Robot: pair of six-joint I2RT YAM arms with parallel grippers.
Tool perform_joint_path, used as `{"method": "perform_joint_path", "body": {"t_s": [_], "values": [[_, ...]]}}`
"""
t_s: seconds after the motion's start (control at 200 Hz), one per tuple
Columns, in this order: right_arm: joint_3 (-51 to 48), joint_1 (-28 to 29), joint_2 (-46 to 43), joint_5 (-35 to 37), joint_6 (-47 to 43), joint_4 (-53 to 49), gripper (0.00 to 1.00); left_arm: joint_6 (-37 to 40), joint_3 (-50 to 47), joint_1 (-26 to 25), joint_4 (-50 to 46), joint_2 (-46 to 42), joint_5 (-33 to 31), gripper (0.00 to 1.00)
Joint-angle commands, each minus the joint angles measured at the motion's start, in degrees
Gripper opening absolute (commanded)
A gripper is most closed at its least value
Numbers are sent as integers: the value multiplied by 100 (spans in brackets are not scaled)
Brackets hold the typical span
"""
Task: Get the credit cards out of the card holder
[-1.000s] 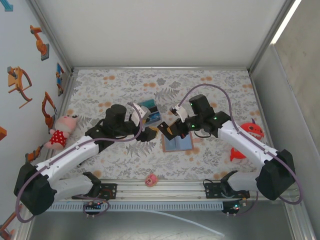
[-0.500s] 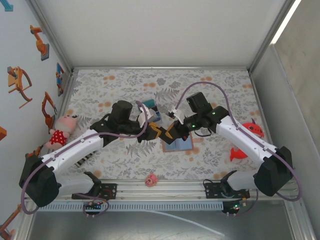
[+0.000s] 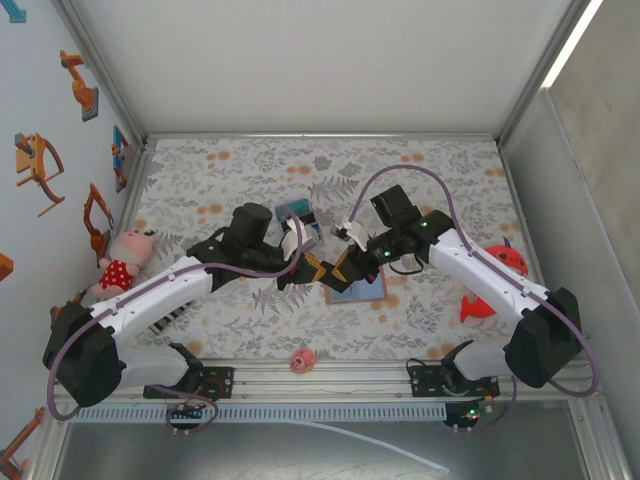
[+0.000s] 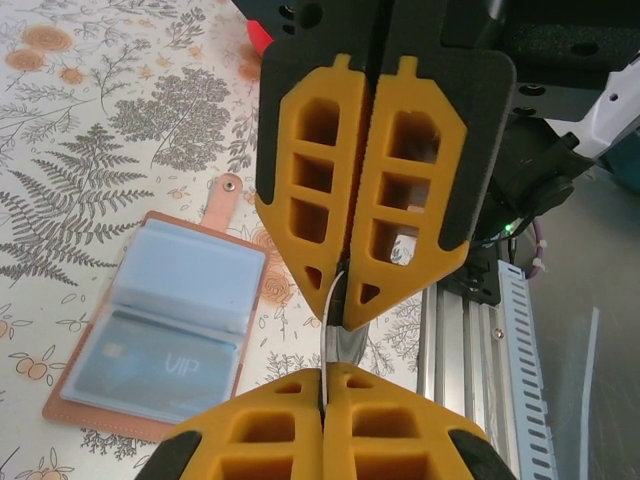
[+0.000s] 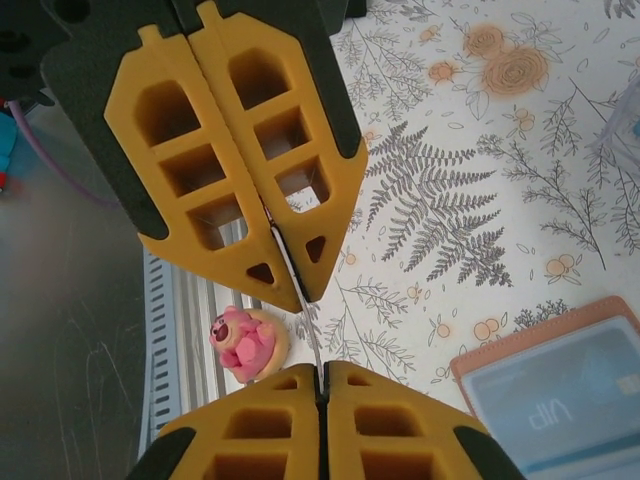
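Note:
The card holder (image 3: 360, 289) lies open on the floral mat, tan with pale blue pockets (image 4: 150, 330) (image 5: 560, 400). A teal credit card marked VIP (image 4: 150, 365) sits in one pocket. Just left of the holder my two grippers meet tip to tip above the mat. A thin credit card (image 4: 345, 345) (image 5: 312, 340) runs edge-on between them. My left gripper (image 3: 316, 267) (image 4: 325, 372) is shut on one end, and my right gripper (image 3: 340, 270) (image 5: 322, 368) is shut on the other. Two more credit cards (image 3: 300, 222) lie behind the left wrist.
A small pink toy (image 3: 302, 359) (image 5: 245, 340) sits near the front rail (image 3: 320, 375). Red fish toys (image 3: 503, 260) lie at the right. A pig plush (image 3: 120, 262) leans by the left wall. The back half of the mat is bare.
My left gripper has moved right up to the right gripper's tips and shut on the card held there. The right arm has shifted slightly left.

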Motion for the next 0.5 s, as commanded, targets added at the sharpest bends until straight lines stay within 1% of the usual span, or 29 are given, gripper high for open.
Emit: {"method": "perform_joint_path", "body": {"t_s": [0.0, 0.05, 0.14, 0.245, 0.371, 0.491], "values": [[-32, 45, -301, 148, 160, 341, 24, 36, 35, -72, 64, -119, 74, 0], [-146, 44, -439, 362, 290, 463, 34, -21, -63, -70, 178, -244, -46, 0], [-384, 27, -728, 789, 601, 821, 42, -186, -295, -45, 475, -528, -321, 0], [-739, 0, -1106, 1253, 1051, 1329, 46, -484, -648, -25, 1013, -932, -686, 0], [-1190, -22, -1511, 1596, 1727, 2113, 50, -994, -1153, -18, 1818, -1396, -1203, 0], [-1703, -26, -1778, 1465, 2500, 3201, 55, -1529, -1622, -17, 2665, -1787, -1768, 0]]}}
